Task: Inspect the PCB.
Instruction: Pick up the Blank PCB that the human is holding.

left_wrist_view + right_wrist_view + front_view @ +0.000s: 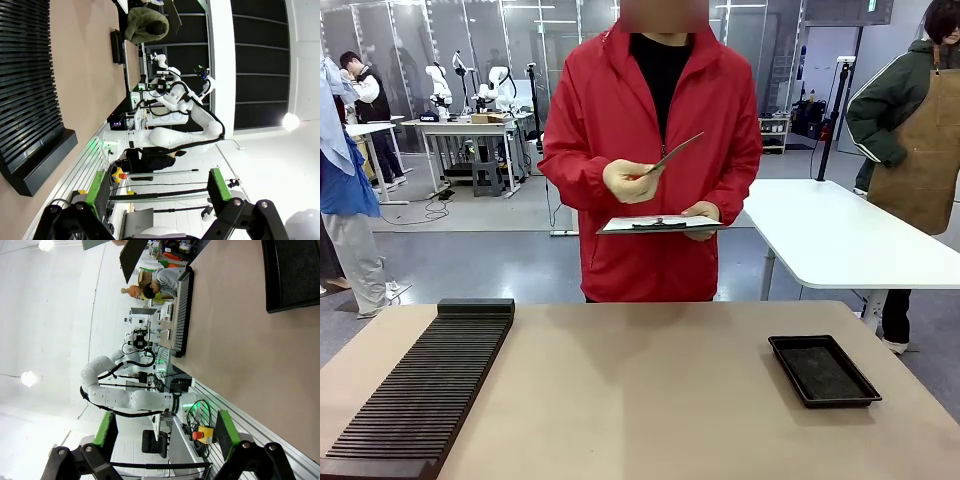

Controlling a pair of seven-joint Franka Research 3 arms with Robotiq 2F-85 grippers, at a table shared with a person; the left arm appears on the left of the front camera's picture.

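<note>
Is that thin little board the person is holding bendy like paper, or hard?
Probably stiff: the PCB sticks out straight from the person's hand, pinched at one end, without drooping. Likely light too, since that one-handed pinch holds it up. It looks very thin, so it might crack if bent hard.

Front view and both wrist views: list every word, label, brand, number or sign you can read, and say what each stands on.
No text can be read in these pictures.
The sheet on the clipboard: any print is too small to read.
The PCB: seen nearly edge-on, no marking legible.
The black tray and the slotted rack: no label visible.
</note>
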